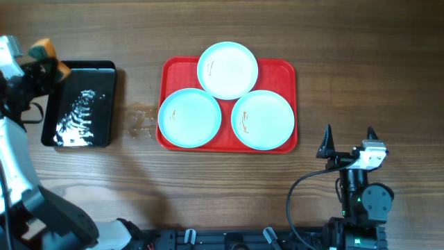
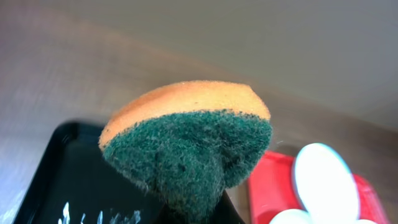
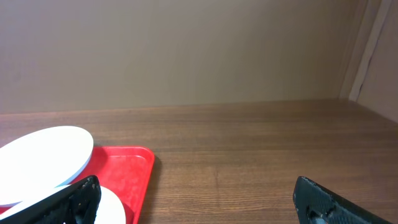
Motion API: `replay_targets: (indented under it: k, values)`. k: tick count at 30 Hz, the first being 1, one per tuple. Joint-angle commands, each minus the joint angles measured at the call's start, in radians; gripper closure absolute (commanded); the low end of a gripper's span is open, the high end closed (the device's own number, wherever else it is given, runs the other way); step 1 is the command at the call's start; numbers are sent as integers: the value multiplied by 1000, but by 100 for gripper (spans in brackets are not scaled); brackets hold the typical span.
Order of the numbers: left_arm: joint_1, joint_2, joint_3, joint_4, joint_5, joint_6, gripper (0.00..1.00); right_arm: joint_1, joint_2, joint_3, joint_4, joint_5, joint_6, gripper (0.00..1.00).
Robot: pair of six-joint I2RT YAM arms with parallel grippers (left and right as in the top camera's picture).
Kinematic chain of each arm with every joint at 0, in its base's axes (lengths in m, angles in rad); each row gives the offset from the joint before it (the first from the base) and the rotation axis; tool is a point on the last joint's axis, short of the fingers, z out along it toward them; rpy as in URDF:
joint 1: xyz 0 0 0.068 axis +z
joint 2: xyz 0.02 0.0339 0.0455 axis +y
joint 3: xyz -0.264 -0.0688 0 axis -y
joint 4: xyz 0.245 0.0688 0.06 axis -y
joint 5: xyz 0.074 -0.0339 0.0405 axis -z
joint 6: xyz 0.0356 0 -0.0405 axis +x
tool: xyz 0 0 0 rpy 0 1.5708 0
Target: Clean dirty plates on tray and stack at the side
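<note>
Overhead view: three pale-blue plates point(image 1: 262, 119), each streaked with small orange-brown smears, lie on the red tray point(image 1: 177, 67) at the middle of the wooden table point(image 1: 361, 48), none yet stacked at the side. The back plate point(image 1: 227, 70) reaches over the tray's far rim. At the table's left edge, the left gripper point(image 1: 43, 66) is pinched tight on an orange-backed green scouring sponge point(image 2: 186, 137), raised over a black tray point(image 1: 104, 76) holding white suds point(image 1: 78, 118). A wet patch point(image 1: 142, 121) marks the wood between the two trays. The right gripper point(image 1: 348, 133) waits near the red tray's front right corner, fingers spread wide and empty.

Cleaning appears to be at its outset: the sponge is in hand, but no plate has been touched. The next move likely calls for carrying the sponge across to the left-hand plate point(image 1: 189, 118), the closest one, and pressing the green face flat onto its smears, perhaps with the right arm steadying the plate.
</note>
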Motion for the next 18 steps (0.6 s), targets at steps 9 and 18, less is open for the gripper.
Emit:
replay_targets:
  k: [9,18]
  values:
    - [-4,126,-55,-14,-25,60,96,-5,-8,-1,3,0,10,0]
    - [-6,-67,-15,68,-24,61,96,-5,-8,-1,3,0,9,0]
